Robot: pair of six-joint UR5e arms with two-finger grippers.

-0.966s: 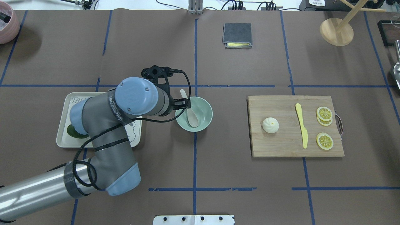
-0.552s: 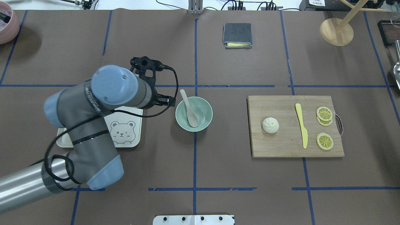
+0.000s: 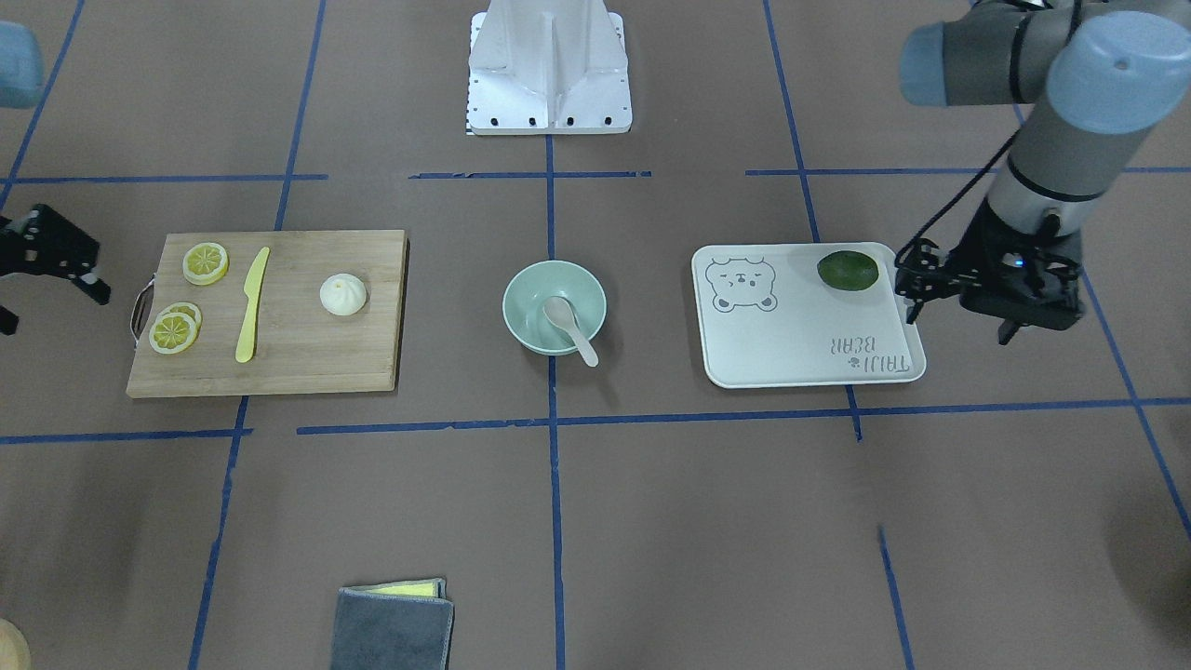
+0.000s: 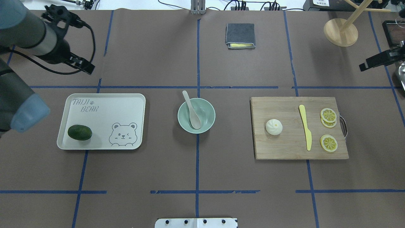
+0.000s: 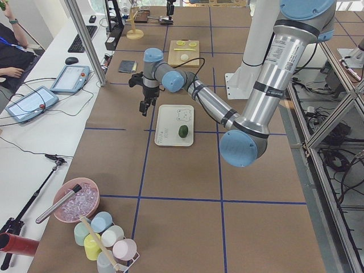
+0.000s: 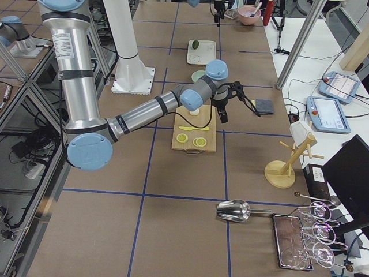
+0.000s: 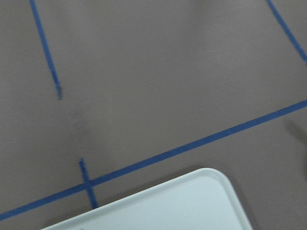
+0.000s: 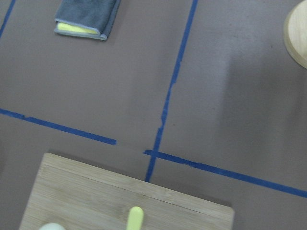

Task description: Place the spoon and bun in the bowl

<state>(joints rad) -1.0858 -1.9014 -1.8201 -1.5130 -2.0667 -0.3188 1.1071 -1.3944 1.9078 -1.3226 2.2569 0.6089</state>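
The off-white spoon lies in the mint-green bowl at the table's middle, its handle sticking out over the far rim; both also show in the front view, spoon and bowl. The white pleated bun sits on the left part of the wooden cutting board. My left gripper is empty and open, high over the far left of the table beyond the tray. My right gripper is empty and open at the far right edge, beyond the board.
A white bear-printed tray with a dark green fruit lies left of the bowl. A yellow knife and lemon slices share the board. A folded grey cloth and a wooden stand are at the back.
My left arm has drawn back from the bowl to the far left, leaving the spoon in the bowl. The right gripper has come into view at the right edge.
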